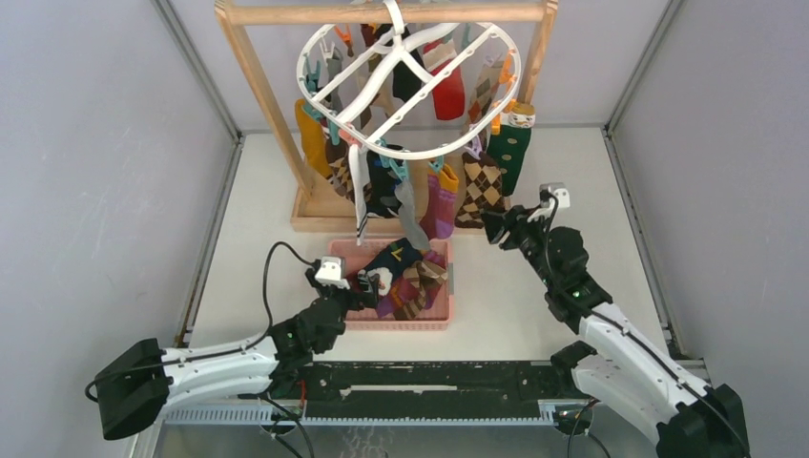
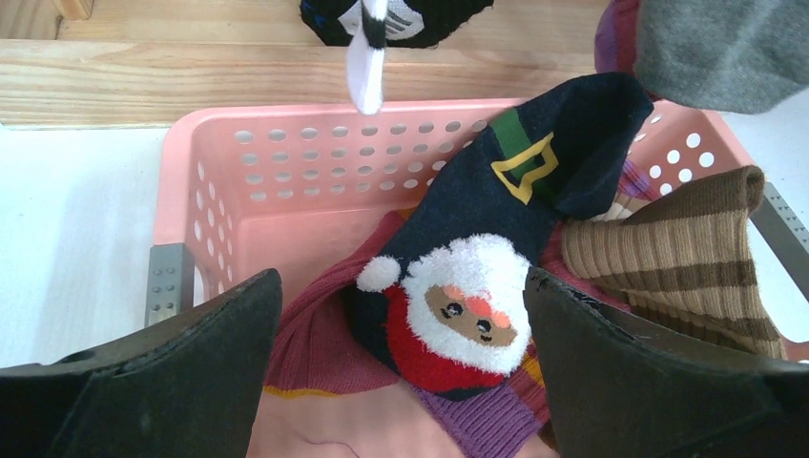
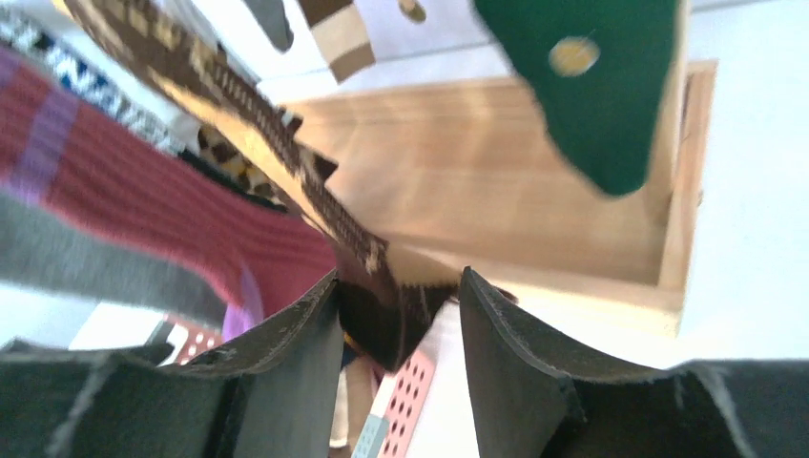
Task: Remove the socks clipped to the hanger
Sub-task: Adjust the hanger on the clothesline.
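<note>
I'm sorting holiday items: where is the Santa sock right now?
The Santa sock lies in the pink basket, mid-table in the top view, just before the wooden stand, left of a brown striped sock.

No words, nos. or brand marks readable in any view. Santa sock (image 2: 458, 315): pic only, no letters.
</note>
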